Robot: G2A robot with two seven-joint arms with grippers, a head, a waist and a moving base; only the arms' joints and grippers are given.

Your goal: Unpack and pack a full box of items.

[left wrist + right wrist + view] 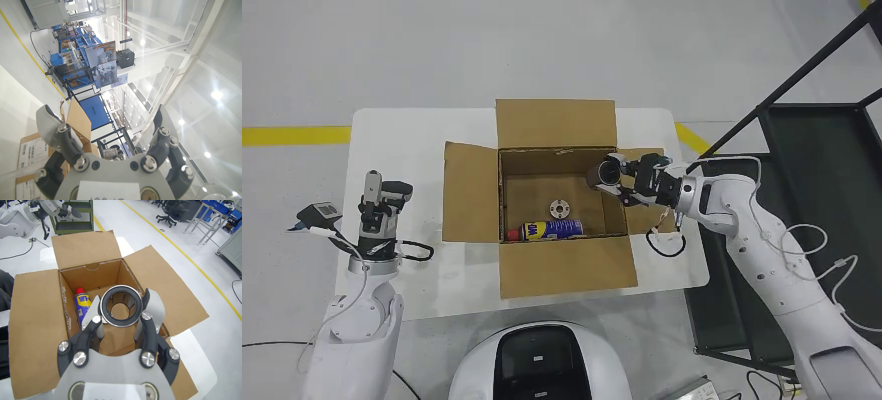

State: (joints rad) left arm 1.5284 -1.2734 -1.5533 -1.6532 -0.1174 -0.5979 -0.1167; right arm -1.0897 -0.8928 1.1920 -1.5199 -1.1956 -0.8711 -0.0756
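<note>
My right claw (122, 300) grips the metal sleeve (121, 323) over the box (90, 277). I'd keep it level, clear of the box wall and the spray can (83, 303). My left claw (105, 115) stands wide.

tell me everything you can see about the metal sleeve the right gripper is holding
The metal sleeve is a short hollow cylinder with a shiny metal outer wall and a black ring face on the end toward the wrist camera. The right gripper clamps it from both sides, one finger on each flank. It hangs over the open cardboard box, near one side wall, apparently touching nothing else.
</note>
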